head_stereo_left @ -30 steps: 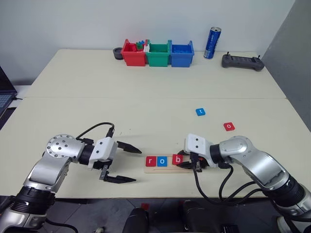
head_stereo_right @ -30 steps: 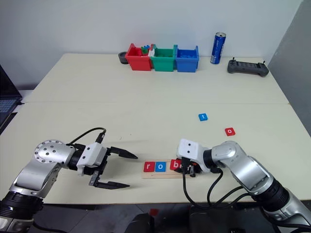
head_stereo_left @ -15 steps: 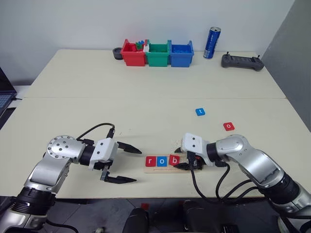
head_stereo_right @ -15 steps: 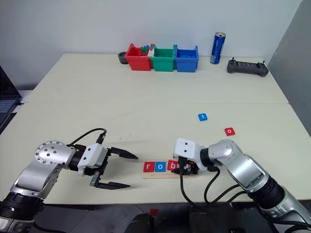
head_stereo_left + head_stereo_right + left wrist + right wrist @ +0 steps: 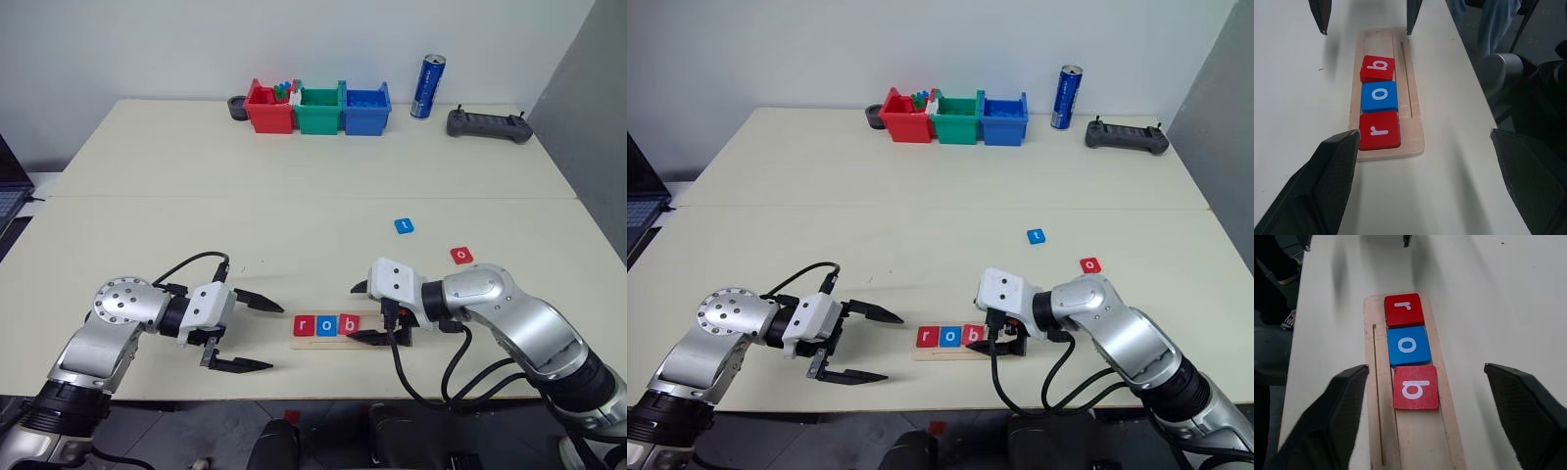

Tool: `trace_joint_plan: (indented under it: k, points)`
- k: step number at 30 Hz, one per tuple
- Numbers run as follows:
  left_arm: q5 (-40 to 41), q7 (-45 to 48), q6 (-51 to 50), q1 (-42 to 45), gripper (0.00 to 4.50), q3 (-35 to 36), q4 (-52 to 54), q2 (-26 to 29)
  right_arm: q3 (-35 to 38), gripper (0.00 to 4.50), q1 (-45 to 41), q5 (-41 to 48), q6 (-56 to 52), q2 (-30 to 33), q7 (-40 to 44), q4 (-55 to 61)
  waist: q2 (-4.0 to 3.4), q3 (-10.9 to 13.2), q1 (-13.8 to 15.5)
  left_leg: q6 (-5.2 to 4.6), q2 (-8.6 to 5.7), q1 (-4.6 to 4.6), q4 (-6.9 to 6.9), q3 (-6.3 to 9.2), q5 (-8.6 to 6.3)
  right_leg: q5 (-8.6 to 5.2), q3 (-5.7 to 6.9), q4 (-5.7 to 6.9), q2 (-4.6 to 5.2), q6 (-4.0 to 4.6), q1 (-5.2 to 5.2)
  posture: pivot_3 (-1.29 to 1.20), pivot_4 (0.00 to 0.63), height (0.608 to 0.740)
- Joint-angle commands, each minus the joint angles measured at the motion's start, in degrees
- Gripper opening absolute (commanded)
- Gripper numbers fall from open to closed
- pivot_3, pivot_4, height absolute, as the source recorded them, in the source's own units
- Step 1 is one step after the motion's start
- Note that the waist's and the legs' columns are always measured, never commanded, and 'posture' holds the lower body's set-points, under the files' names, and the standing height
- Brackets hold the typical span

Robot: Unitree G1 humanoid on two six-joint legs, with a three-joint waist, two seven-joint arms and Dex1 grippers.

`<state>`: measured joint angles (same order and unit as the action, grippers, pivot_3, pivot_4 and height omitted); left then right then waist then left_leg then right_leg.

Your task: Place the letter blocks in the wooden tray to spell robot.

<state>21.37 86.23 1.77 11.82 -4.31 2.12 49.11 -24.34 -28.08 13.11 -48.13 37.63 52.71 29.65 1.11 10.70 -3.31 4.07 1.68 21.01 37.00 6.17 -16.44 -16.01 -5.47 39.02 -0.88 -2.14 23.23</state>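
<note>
Wooden tray near the bench's front edge, roughly mid-width, long side along that edge. Three letter blocks in its groove, side by side and touching: red r block at the left end, blue o block next, red b block third and slightly askew. Rest of the groove bare wood towards the right end.

Right tool just above the tray's right half, fingers spread wide, gripping nothing; one black finger behind the tray, the other at its front edge, b block lying free between and ahead of them, as seen in the right wrist view.

Left tool off the tray's left end, near it but apart, also spread wide and gripping nothing, pointing along the tray.

Two loose blocks on the right half of the bench, well apart from the tray: blue t block further back, red o block nearer the right edge.

Along the back edge: red bin, green bin and blue bin in a touching row, small dark round holder beside the red one, blue can upright to the right, black handheld controller towards the back right corner.
</note>
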Motion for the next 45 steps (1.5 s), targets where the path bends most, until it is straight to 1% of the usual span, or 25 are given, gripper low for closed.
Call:
trace_joint_plan:
  k: [1,3,5,9,13,21,25,27,31,33,35,36,39,45]
  points:
    - [-0.1,0.2,1.5,0.4,4.5,1.0,-0.5,0.4,1.0,2.81,-0.9,0.0,-0.2,-2.8,-3.0,0.0,0.0,0.0,-0.1,0.0,0.0,0.0,0.0,0.0,0.0,0.0,0.0,0.0,0.0,0.0,0.0,0.0,0.15,0.74]
    - [-0.2,0.3,1.8,0.6,4.5,1.0,-0.9,0.3,-0.4,2.08,-0.9,-1.3,0.8,-3.9,-4.2,-1.6,0.0,0.0,-0.1,0.0,0.01,-0.01,0.0,0.0,0.0,0.0,0.0,0.01,-0.01,0.0,0.0,0.0,0.15,0.74]
    - [-0.3,0.2,2.1,0.7,4.5,0.9,-1.1,0.3,-1.5,1.45,-0.8,-2.3,1.7,-4.5,-4.5,-2.7,0.0,0.0,-0.1,0.0,0.01,-0.01,0.0,0.0,0.0,0.0,0.0,0.01,-0.01,0.0,0.0,0.0,0.15,0.74]
    - [-0.4,0.2,2.7,0.4,4.5,0.9,-1.2,0.3,-4.2,0.01,-1.4,-4.3,1.2,-6.4,-6.2,-5.3,0.0,0.0,-0.1,0.0,0.01,0.0,0.0,0.0,0.0,0.0,0.0,0.0,-0.01,0.0,0.0,0.0,0.15,0.74]
    - [-0.5,-0.1,2.8,-0.1,4.5,0.7,-0.7,0.2,-6.9,0.01,-1.2,-6.9,3.0,-6.8,-6.5,-7.0,0.0,0.0,-0.1,0.0,0.01,0.0,-0.01,0.0,0.0,0.0,0.0,0.01,0.0,0.0,0.02,0.0,0.15,0.74]
    - [-1.0,-0.6,3.6,-0.3,4.5,0.2,-1.3,-0.5,-8.2,0.01,0.0,-7.8,4.8,-5.7,-5.0,-7.2,0.0,0.0,-0.1,0.0,0.0,0.0,0.0,0.0,0.0,0.0,0.0,0.01,0.0,0.0,0.01,0.0,0.15,0.74]
    - [-1.3,-0.5,4.2,-0.3,4.5,0.2,-2.1,-0.9,-6.4,0.01,-1.1,-7.6,6.0,-6.0,-4.9,-7.4,0.0,0.0,-0.1,0.0,0.0,0.0,0.0,0.0,0.0,0.0,0.0,0.0,0.0,0.0,0.02,0.0,0.15,0.74]
    - [-1.3,-0.5,4.4,-0.4,4.5,0.3,-2.2,-0.9,-4.2,0.01,-2.3,-6.0,4.5,-6.1,-4.5,-6.2,0.0,0.0,-0.1,0.0,0.0,0.0,0.0,0.0,0.0,0.0,0.0,0.01,0.0,0.0,0.02,0.0,0.15,0.74]
    - [-1.3,-0.4,4.6,-0.5,4.5,0.5,-2.3,-0.8,-1.7,0.01,-1.5,-2.9,2.5,-3.1,-1.4,-1.9,0.0,0.0,-0.1,0.0,0.0,0.01,0.0,0.01,0.0,0.0,0.01,0.01,0.0,0.0,0.02,0.0,0.15,0.74]
    - [-1.3,-0.5,4.6,-0.7,4.5,0.6,-2.2,-0.6,-2.1,0.38,0.4,-3.3,4.2,1.1,1.0,-0.1,0.0,0.0,0.0,0.0,0.0,0.02,-0.02,0.02,0.0,0.0,0.03,-0.01,0.0,0.0,0.01,0.0,0.15,0.74]
    - [-1.2,-0.6,4.5,-0.8,4.5,0.7,-2.0,-0.6,-2.7,0.77,1.9,-4.7,6.2,3.7,1.4,0.0,0.0,0.0,0.2,0.0,0.0,0.03,-0.03,0.03,-0.01,0.0,0.05,-0.03,0.01,0.0,0.01,0.0,0.15,0.74]
    - [-1.2,-0.6,4.5,-0.8,4.5,0.7,-1.9,-0.6,-3.1,1.2,2.5,-5.6,7.1,4.5,1.3,-0.3,0.0,0.0,0.1,-0.01,0.0,0.03,-0.02,0.03,-0.01,-0.01,0.06,-0.03,0.02,0.0,0.01,0.0,0.15,0.74]
    - [-1.1,-0.7,4.3,-0.7,4.5,0.7,-1.6,-0.6,-2.5,2.23,2.8,-5.8,7.4,4.4,0.7,-0.9,0.0,0.0,-0.2,-0.01,0.0,0.03,-0.02,0.02,-0.01,0.0,0.04,-0.02,0.01,0.0,0.01,0.0,0.15,0.74]
    - [-1.1,-0.8,4.0,-0.3,4.5,0.7,-1.4,-0.6,-1.2,2.23,1.2,-4.8,5.9,3.5,0.7,-1.7,0.0,0.0,-0.3,-0.01,0.01,0.0,0.0,0.0,0.0,0.0,0.01,0.02,-0.01,0.0,0.01,0.0,0.15,0.74]
